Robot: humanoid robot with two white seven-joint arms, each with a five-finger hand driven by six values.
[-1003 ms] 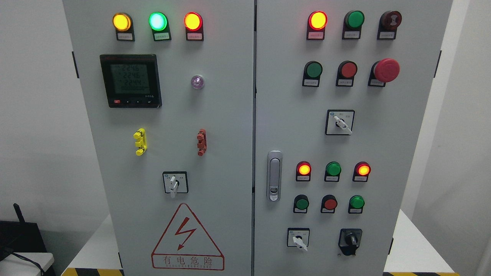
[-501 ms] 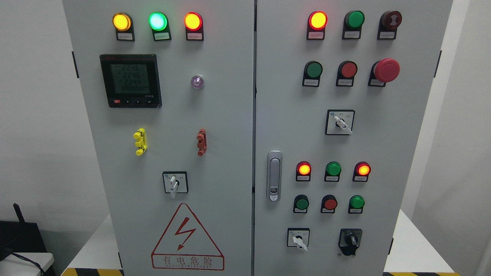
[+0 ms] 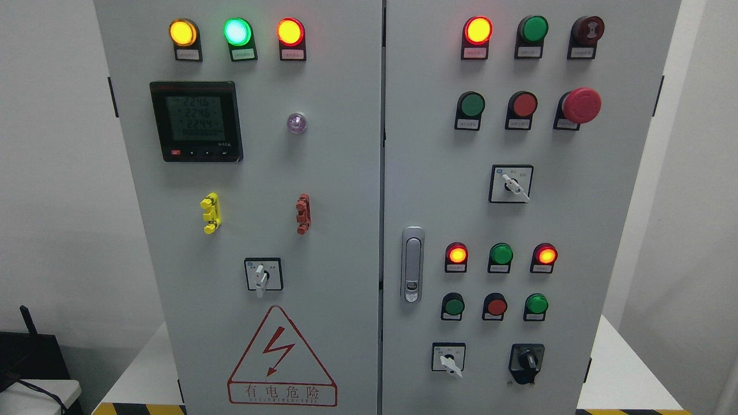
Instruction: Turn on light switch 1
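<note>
White wall behind grey cabinet [image 3: 346, 173]. Neither robot hand in view, so grip state unknowable. Which control is light switch 1 unclear; labels unreadable. Selector knobs sit beside door handle [image 3: 412, 264], front-mounted for reach.

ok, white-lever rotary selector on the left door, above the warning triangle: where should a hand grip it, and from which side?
Probably pinch the white lever of the selector across its two long flat sides, coming straight at the left door from the front. The lever stands proud of its square plate and points nearly straight down, so thumb and finger go left and right of it. No hand is in view yet.
</note>
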